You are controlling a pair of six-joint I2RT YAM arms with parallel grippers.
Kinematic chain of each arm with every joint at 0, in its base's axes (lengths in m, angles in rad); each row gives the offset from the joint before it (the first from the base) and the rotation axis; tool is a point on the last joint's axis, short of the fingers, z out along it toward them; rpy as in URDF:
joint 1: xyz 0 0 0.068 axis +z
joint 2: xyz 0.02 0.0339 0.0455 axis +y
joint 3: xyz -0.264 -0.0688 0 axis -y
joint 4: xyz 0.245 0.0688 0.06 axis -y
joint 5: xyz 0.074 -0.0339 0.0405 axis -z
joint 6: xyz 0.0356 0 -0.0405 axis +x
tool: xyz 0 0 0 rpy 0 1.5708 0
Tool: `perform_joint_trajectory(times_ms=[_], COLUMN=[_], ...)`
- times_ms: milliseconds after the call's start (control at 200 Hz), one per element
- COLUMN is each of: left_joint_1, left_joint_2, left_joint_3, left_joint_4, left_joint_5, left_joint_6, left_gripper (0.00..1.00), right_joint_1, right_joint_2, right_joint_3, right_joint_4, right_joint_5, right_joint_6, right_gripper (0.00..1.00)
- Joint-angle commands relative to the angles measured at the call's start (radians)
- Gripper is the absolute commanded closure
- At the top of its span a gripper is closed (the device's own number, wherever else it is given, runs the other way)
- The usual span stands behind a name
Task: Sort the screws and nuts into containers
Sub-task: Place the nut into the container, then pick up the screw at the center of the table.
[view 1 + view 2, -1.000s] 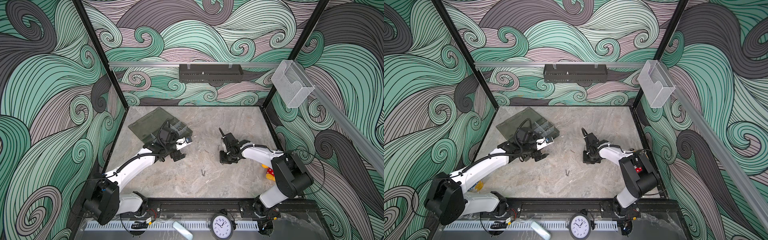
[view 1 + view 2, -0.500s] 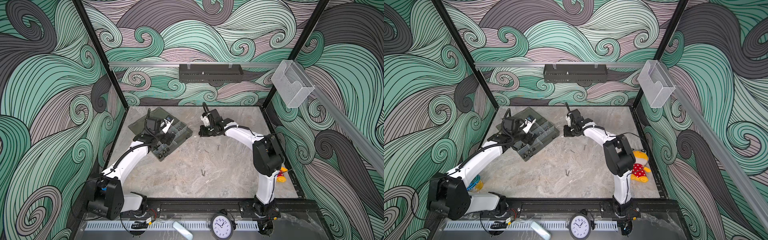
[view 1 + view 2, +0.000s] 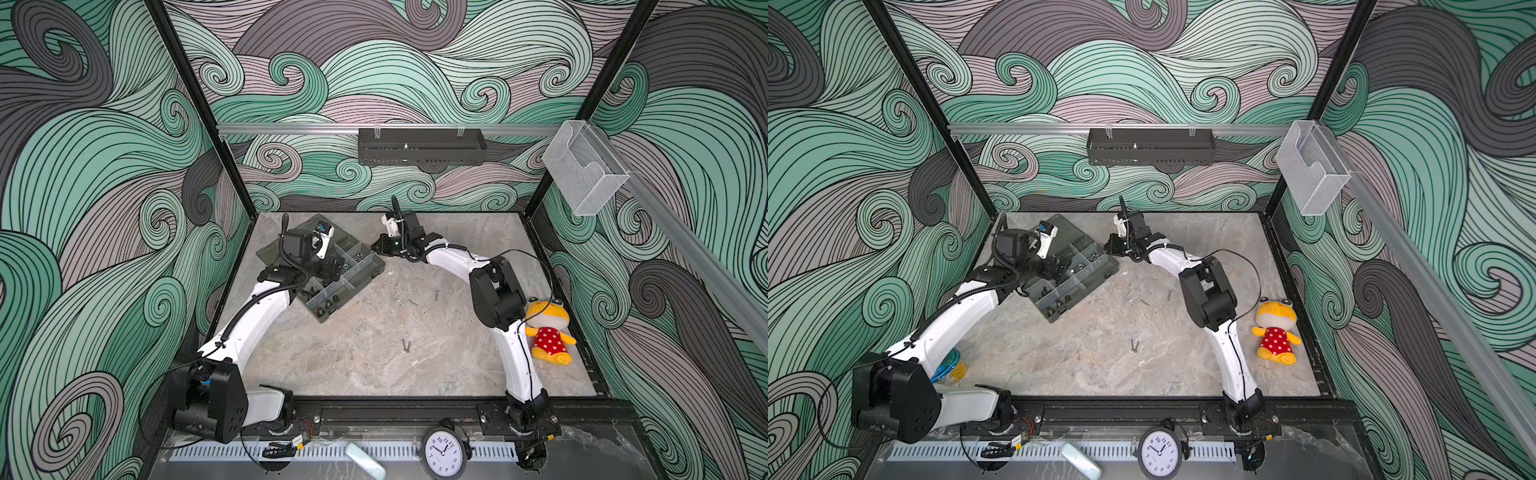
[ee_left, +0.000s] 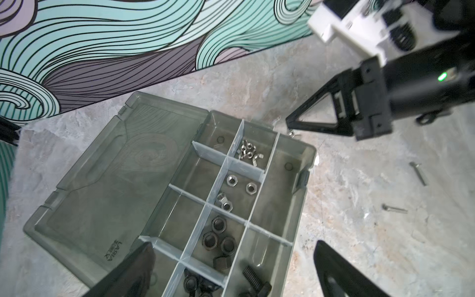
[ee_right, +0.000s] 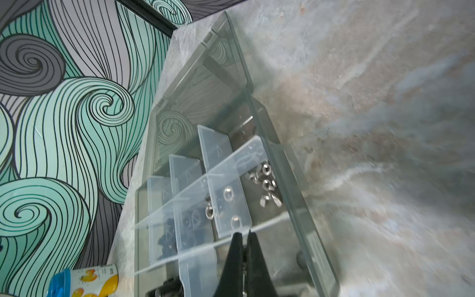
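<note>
Here's the organiser box (image 3: 351, 291), lid flung open, sitting at an angle in the upper left of the marble table (image 3: 374, 374) in both top views, and both arms are on it. The left gripper (image 3: 328, 270) hovers over the middle compartments with its jaws spread wide and nothing between them. In the left wrist view its two black fingers (image 4: 133, 270) flank the bottom of the frame. Look inside: a heap of small silver nuts (image 4: 248, 151) sits in a compartment near the frame's centre, and larger silver hex nuts (image 4: 232, 180) lie in the one just below. Black nuts (image 4: 218, 237) fill the compartment lower again, and a black bolt (image 4: 254, 280) lies at the bottom edge, one compartment to their right. The right gripper (image 3: 377, 245) reaches in from the right, jaws pressed together, its tip at the box's upper right corner. The right wrist view shows those closed fingers (image 5: 232, 257) at bottom centre, poised over an end compartment. A tiny silver piece (image 4: 292, 133) glints right at that tip, though whether it is pinched I cannot tell. Out on the bare marble, two silver screws (image 3: 436, 295) lie right of the box, beside the right arm's elbow. A pair of screws (image 3: 406, 345) lies lower down, mid-table. A plush toy (image 3: 546, 332) rests at the right edge.
</note>
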Motion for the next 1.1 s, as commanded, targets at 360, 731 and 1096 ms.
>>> perform_joint_trajectory(times_ms=[360,731,1096], left_joint_1=[0.041,0.005,-0.310], left_joint_2=[0.050,-0.005,0.166], left_joint_3=[0.123,-0.007,0.085], left_joint_4=[-0.083,0.096,-0.067], left_joint_5=[0.303,0.465,0.174], left_joint_6=[-0.042,-0.002,-0.045], left_gripper=[0.02,0.02,0.50], right_joint_1=[0.049,0.036,0.009], right_joint_2=[0.112,-0.312,-1.085], right_joint_3=[0.156,-0.260,-1.087], right_joint_4=[0.009,0.142,-0.082], right_joint_5=[0.082,0.187,0.285], right_joint_6=[0.067,-0.021,-0.065], right_gripper=[0.65,0.52,0.00])
